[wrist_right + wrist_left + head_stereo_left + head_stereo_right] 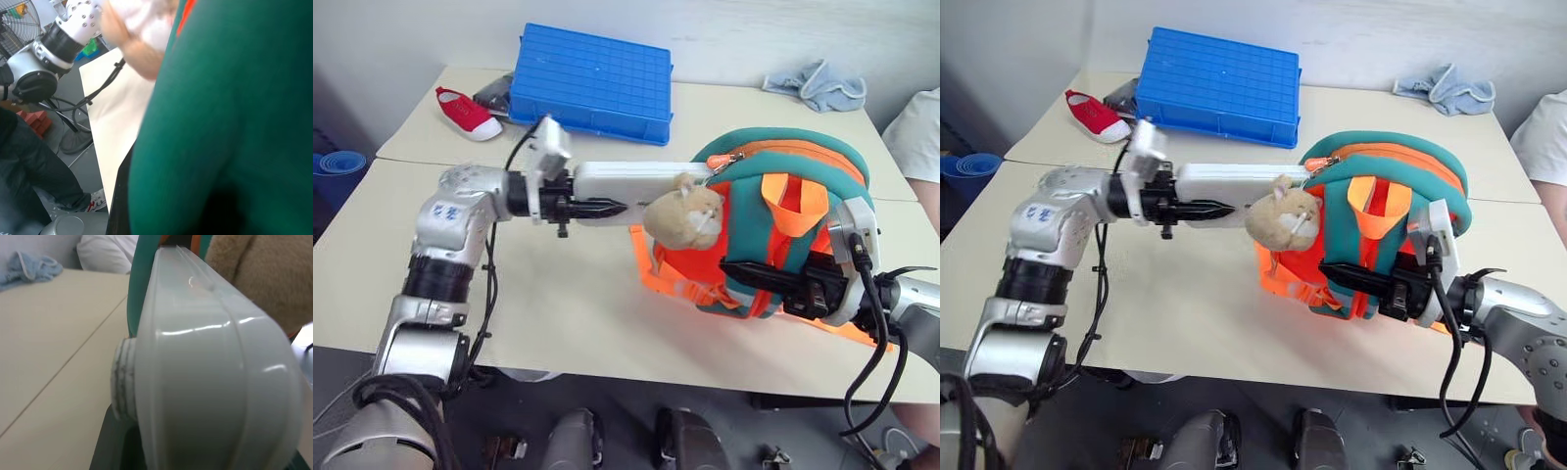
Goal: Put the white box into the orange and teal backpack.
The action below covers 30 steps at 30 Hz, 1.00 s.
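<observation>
The left hand (607,208) was closed on the near-left end of the white box (631,182) and held it level above the desk (558,304), its long side running left to right. The box's far end reached the zipped-open top of the orange and teal backpack (783,230) — its tip sat at the teal rim, just behind the tan plush toy (683,217) that hung from the bag. How far the box had passed inside could not be told, since the toy and the rim covered that end. In the left wrist view the box (210,382) lay close before the camera with the teal edge and the plush fur beyond it.

The right hand (754,274) was shut on the front of the backpack, its black fingers pinched on the teal and orange fabric low on the bag, holding the backpack upright on the right part of the desk.

Farther back on the desk lay a blue crate (592,83); a red shoe (467,113) rested just left of it, and a light blue cloth (818,85) lay at the far right. A person's white sleeve (918,132) showed at the right edge.
</observation>
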Tool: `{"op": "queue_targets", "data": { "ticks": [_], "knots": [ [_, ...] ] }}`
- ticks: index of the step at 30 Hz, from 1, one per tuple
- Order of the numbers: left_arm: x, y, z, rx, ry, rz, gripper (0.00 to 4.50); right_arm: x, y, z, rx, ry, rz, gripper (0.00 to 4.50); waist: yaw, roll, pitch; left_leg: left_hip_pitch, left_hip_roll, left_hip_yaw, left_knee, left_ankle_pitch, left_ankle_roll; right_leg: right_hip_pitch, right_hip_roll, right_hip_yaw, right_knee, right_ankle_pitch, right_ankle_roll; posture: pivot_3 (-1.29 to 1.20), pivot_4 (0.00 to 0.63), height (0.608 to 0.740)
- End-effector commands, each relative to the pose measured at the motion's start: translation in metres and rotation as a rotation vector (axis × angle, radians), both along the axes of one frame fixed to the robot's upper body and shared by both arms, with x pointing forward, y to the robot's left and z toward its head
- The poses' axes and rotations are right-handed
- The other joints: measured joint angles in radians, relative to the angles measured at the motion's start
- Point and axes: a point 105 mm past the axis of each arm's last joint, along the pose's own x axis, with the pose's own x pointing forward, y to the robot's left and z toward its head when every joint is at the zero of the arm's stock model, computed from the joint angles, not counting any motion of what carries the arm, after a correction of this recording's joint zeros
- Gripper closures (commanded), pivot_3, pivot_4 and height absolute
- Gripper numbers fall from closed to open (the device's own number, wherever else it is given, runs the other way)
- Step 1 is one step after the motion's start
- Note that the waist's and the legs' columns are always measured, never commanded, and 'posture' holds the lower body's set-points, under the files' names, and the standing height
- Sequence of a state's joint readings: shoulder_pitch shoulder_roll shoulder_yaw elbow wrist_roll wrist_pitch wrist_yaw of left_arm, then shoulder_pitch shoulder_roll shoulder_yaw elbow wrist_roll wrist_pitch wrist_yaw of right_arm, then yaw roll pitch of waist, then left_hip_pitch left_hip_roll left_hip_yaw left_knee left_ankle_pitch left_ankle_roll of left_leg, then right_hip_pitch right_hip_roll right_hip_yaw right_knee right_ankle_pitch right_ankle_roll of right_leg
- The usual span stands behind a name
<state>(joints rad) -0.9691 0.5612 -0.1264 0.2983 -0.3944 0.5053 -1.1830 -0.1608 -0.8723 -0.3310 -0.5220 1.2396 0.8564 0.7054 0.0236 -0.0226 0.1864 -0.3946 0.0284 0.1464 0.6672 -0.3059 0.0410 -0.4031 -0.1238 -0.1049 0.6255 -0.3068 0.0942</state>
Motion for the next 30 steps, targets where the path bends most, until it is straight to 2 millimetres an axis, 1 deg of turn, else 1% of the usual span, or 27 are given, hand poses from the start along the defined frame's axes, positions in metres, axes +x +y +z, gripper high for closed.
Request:
{"op": "queue_targets", "data": {
  "ticks": [1,3,5,6,7,8,10,12,14,16,17,20,23,24,26,27,30],
  "knots": [
    [0.004,-0.017,-0.015,0.096,0.064,-0.002,3.27,-0.004,0.000,0.012,0.011,-0.057,0.009,4.49,0.000,0.000,0.000,0.000,0.000,0.000,0.000,0.000,0.000,0.000,0.000,0.000,0.000,0.000,0.000,0.00,0.150,0.740],
    [0.001,-0.050,-0.006,0.076,0.021,-0.072,3.27,-0.003,0.000,0.010,0.000,-0.060,0.008,4.49,0.006,0.000,0.000,-0.001,0.000,-0.001,0.001,0.000,0.001,0.000,0.000,-0.001,0.000,0.000,0.000,0.00,0.150,0.740],
    [-0.012,-0.082,0.004,0.057,-0.008,-0.186,3.27,-0.001,0.001,0.011,-0.003,-0.067,0.008,4.49,0.010,0.000,0.000,-0.004,-0.001,-0.004,0.005,0.000,0.002,0.000,-0.001,-0.001,-0.001,0.000,0.000,0.00,0.150,0.740],
    [-0.015,-0.093,0.007,0.055,-0.026,-0.219,3.27,0.000,0.001,0.012,0.001,-0.070,0.008,4.49,0.011,0.000,0.000,-0.008,0.000,-0.006,0.009,0.000,0.002,-0.001,0.000,-0.001,0.000,0.000,0.001,0.00,0.150,0.740],
    [-0.017,-0.099,0.009,0.056,-0.038,-0.234,3.27,0.000,0.001,0.013,0.005,-0.072,0.008,4.49,0.011,0.000,0.000,-0.012,0.000,-0.007,0.013,0.000,0.003,-0.003,0.000,-0.001,0.001,0.001,0.001,0.00,0.150,0.740],
    [-0.016,-0.114,0.013,0.048,-0.065,-0.248,3.27,0.001,0.002,0.013,0.002,-0.077,0.009,4.49,0.009,0.000,0.000,-0.014,-0.001,-0.006,0.014,-0.001,0.004,-0.005,0.000,-0.002,0.002,0.001,0.003,0.00,0.150,0.740],
    [-0.017,-0.137,0.015,0.047,-0.116,-0.275,3.27,0.002,0.004,0.013,-0.004,-0.083,0.013,4.49,0.006,0.000,0.000,-0.014,-0.001,-0.004,0.014,-0.001,0.005,-0.006,0.002,-0.003,0.002,0.002,0.004,0.00,0.150,0.740],
    [-0.020,-0.153,0.017,0.028,-0.129,-0.304,3.27,0.003,0.005,0.015,-0.005,-0.090,0.017,4.49,0.003,0.000,0.000,-0.015,-0.001,-0.003,0.014,-0.002,0.006,-0.006,0.003,-0.004,0.001,0.003,0.005,0.00,0.150,0.740],
    [-0.023,-0.158,0.014,0.016,-0.103,-0.339,3.27,0.004,0.006,0.016,-0.006,-0.101,0.012,4.49,-0.001,0.000,0.000,-0.014,-0.001,-0.003,0.014,-0.002,0.006,-0.007,0.003,-0.003,0.000,0.003,0.005,0.00,0.150,0.740],
    [-0.022,-0.154,0.012,0.001,-0.081,-0.345,2.57,0.004,0.007,0.016,-0.007,-0.106,0.006,4.50,-0.003,0.000,0.000,-0.014,0.001,-0.002,0.013,-0.002,0.006,-0.008,0.004,-0.002,0.000,0.003,0.005,0.00,0.150,0.740],
    [-0.020,-0.149,0.012,-0.010,-0.071,-0.337,2.34,0.004,0.006,0.015,-0.006,-0.106,0.000,4.50,-0.003,0.000,0.000,-0.014,0.001,-0.002,0.013,-0.002,0.005,-0.009,0.005,-0.002,0.001,0.003,0.004,0.00,0.150,0.740],
    [-0.015,-0.133,0.013,-0.050,-0.034,-0.327,1.40,0.005,0.004,0.012,-0.004,-0.102,-0.030,4.50,-0.003,0.000,0.000,-0.014,0.002,-0.002,0.014,-0.001,0.005,-0.009,0.006,-0.002,0.001,0.002,0.004,0.00,0.150,0.740],
    [-0.008,-0.099,0.017,-0.049,-0.021,-0.315,0.54,0.004,0.001,0.007,0.006,-0.097,-0.061,4.50,-0.004,0.000,0.000,-0.014,0.002,-0.002,0.014,-0.001,0.005,-0.009,0.006,-0.002,0.002,0.002,0.004,0.00,0.150,0.740],
    [-0.004,-0.084,0.017,-0.035,-0.053,-0.305,0.38,0.006,0.000,0.007,0.009,-0.105,-0.079,4.50,-0.006,0.001,0.000,-0.014,0.002,-0.002,0.014,-0.001,0.005,-0.009,0.006,-0.002,0.002,0.002,0.004,0.00,0.150,0.740],
    [0.000,-0.060,0.015,-0.012,-0.103,-0.297,0.38,0.008,-0.001,0.007,0.015,-0.116,-0.102,4.50,-0.012,0.001,0.000,-0.014,0.002,-0.002,0.014,-0.001,0.004,-0.009,0.006,-0.001,0.002,0.002,0.004,0.00,0.150,0.740],
    [0.000,-0.046,0.015,-0.018,-0.115,-0.306,0.38,0.009,-0.001,0.006,0.015,-0.119,-0.111,4.50,-0.013,0.001,0.000,-0.014,0.002,-0.002,0.014,-0.001,0.004,-0.009,0.006,-0.001,0.002,0.002,0.004,0.00,0.150,0.740],
    [-0.005,-0.018,0.009,-0.006,-0.137,-0.323,0.38,0.010,-0.001,0.003,0.007,-0.113,-0.116,4.50,-0.015,0.001,0.000,-0.013,0.002,-0.002,0.014,-0.001,0.004,-0.008,0.006,-0.002,0.002,0.002,0.004,0.00,0.150,0.740]
  ]
}}
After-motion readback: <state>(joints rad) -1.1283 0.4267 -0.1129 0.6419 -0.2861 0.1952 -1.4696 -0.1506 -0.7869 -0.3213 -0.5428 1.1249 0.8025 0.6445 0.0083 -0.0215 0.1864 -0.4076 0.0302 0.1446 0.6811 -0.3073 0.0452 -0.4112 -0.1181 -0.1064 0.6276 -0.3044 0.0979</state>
